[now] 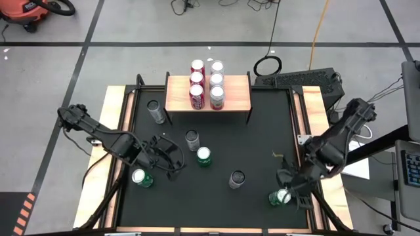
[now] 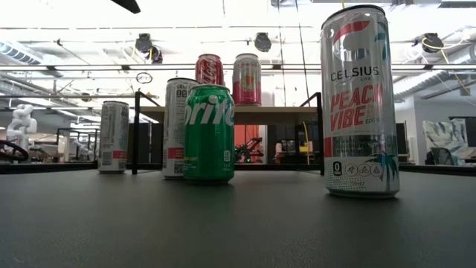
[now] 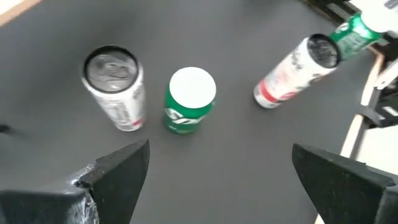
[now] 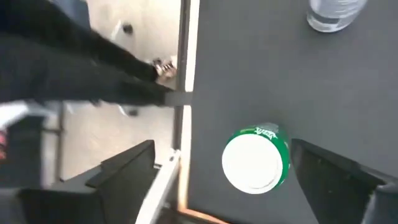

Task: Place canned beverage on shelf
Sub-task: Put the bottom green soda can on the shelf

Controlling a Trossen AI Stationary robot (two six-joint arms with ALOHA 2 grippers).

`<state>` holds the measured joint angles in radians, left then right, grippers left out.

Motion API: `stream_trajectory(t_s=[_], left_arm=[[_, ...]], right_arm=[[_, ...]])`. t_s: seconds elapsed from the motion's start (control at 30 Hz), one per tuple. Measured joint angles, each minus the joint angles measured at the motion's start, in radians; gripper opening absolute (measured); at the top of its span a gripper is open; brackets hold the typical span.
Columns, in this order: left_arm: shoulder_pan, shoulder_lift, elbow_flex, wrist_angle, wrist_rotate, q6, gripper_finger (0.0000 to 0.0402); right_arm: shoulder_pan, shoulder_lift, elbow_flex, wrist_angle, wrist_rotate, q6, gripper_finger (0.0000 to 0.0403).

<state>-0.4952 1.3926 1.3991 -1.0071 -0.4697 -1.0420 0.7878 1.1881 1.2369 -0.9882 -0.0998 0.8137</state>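
Left tool (image 1: 172,159), left-centre of the high view, hangs spread wide over the black mat (image 1: 256,131) with nothing between its fingers; the wrist view looks past them at a silver can (image 3: 115,87) and a green Sprite can (image 3: 188,99), so it looks staged for a pick, not holding. Another green can (image 1: 141,177) stands lower left, just beside that arm. Up top centre, the shelf (image 1: 236,95) carries six cans in two columns of three, red-labelled (image 1: 197,82) on the left and pale ones (image 1: 216,82) on the right, packed in its middle, which leaves the left and right ends of the wood free for more. Loose on the counter: a silver can (image 1: 156,111) near the shelf's left leg, one (image 1: 191,139) mid-mat, a green one (image 1: 204,156) below it, a dark-topped one (image 1: 236,178) further right. Lower right, the right tool (image 1: 287,191) sits spread on either side of an upright green can (image 4: 256,158) at the mat's edge, fingers flanking it; contact is probably nil, though the wrist view is too blurred to be sure. That can is well apart from the shelf, so it is not yet placed.
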Motion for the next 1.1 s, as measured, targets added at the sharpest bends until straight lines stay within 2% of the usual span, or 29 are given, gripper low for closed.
stream_trajectory(t_s=[0.3,0.5,0.83,1.1], left_arm=[[-0.025,0.0,0.0,0.061,-0.047,0.0,0.0396],[-0.021,0.0,0.0,0.057,-0.06,0.011,0.0396],[-0.022,0.0,0.0,0.057,-0.061,0.0,0.0396],[-0.022,0.0,0.0,0.057,-0.062,0.0,0.0396]], right_arm=[[0.088,0.099,0.0,-0.064,0.026,-0.112,0.037],[0.098,0.131,0.0,-0.082,0.103,-0.162,0.037],[0.098,0.187,-0.006,-0.102,0.1,-0.247,0.037],[0.098,0.194,-0.106,-0.026,0.101,-0.198,0.037]])
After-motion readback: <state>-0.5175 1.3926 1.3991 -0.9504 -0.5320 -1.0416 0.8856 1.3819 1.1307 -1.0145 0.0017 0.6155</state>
